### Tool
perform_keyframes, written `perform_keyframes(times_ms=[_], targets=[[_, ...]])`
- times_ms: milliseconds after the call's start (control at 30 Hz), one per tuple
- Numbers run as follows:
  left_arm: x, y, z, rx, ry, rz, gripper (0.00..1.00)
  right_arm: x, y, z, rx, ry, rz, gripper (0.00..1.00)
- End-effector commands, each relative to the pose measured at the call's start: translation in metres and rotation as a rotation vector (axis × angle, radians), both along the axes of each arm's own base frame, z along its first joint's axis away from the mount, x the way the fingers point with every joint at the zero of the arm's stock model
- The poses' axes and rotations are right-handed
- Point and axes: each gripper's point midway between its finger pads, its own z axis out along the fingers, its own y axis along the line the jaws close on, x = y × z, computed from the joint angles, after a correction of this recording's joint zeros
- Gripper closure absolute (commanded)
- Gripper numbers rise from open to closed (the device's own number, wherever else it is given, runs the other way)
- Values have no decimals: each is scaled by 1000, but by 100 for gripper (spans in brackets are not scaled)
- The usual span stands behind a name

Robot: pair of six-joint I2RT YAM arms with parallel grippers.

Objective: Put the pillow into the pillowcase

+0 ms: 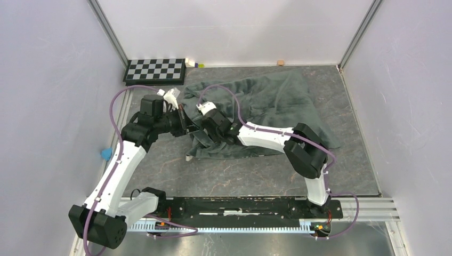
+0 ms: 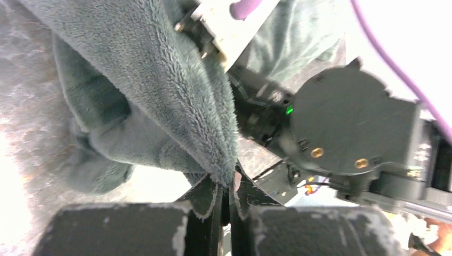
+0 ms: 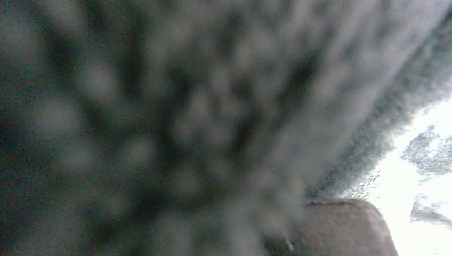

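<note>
Left gripper [image 2: 226,186]: closed on the hem of the large dark grey-green plush pillowcase [image 1: 272,101], only a thin edge of the pile caught between the jaws. Right gripper [image 1: 202,137]: closed too, just beside the left one at the fabric's near-left corner. Its own camera is smothered in blurred plush with one finger [image 3: 341,226] showing, so whether a fold sits between the jaws cannot be told. The pillowcase lies rumpled on the grey marbled worktop [image 1: 256,176], spread from the centre toward the far-right corner, plain plush face up. The pillow is not visible in any view. The pillowcase lies fairly flat with no obvious plump bulge, but whether anything is inside or under it cannot be told, and no open mouth is visible. Risks, as judgement: the left hold is on the very hem, so a pull could strip the plush out. Either gripper may have pinched both layers together, which would keep the mouth shut when the arms part. The two wrists are crowded, the right arm's motor housing [image 2: 346,128] close to the left fingers, so a careless spread could knock them together. With the right camera blinded, a slip on that side would go unnoticed. The black-and-white checkerboard [image 1: 155,70] at the far-left corner lies apart from the fabric.
</note>
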Motion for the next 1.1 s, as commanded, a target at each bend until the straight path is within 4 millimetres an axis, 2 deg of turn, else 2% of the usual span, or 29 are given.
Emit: perform_keyframes(times_ms=[0,33,133,200,333,500,600,767,833,900,967,1033,1067], targets=[[-3,-28,73,-242,-87,-55,98,-15,0,-12,57,12,8,99],[6,-26,69,-232,-75,-7,98,-19,-3,-12,67,21,4,94],[32,-13,38,-164,-5,126,98,-25,-12,23,153,-25,-9,50],[44,-12,21,-152,25,166,98,-26,-21,50,180,-61,-29,34],[58,-1,-12,-84,59,240,98,-33,-33,102,205,-153,-46,24],[55,-7,-36,-78,112,210,97,-38,-35,125,158,-209,-40,19],[50,-13,-44,-73,129,178,92,-42,-29,128,161,-220,-11,18],[46,-16,-55,-58,154,164,84,-32,-41,99,10,-225,-53,18],[46,-15,-57,-52,149,170,78,-29,-50,85,-55,-236,-77,21],[46,-16,-60,-40,150,165,68,-26,-59,69,-106,-229,-96,28],[45,-20,-68,-18,162,152,60,-24,-63,60,-137,-220,-105,37],[44,-25,-80,20,175,139,52,-24,-61,63,-119,-215,-104,59],[43,-27,-86,39,184,136,52,-24,-58,69,-95,-216,-105,75]])
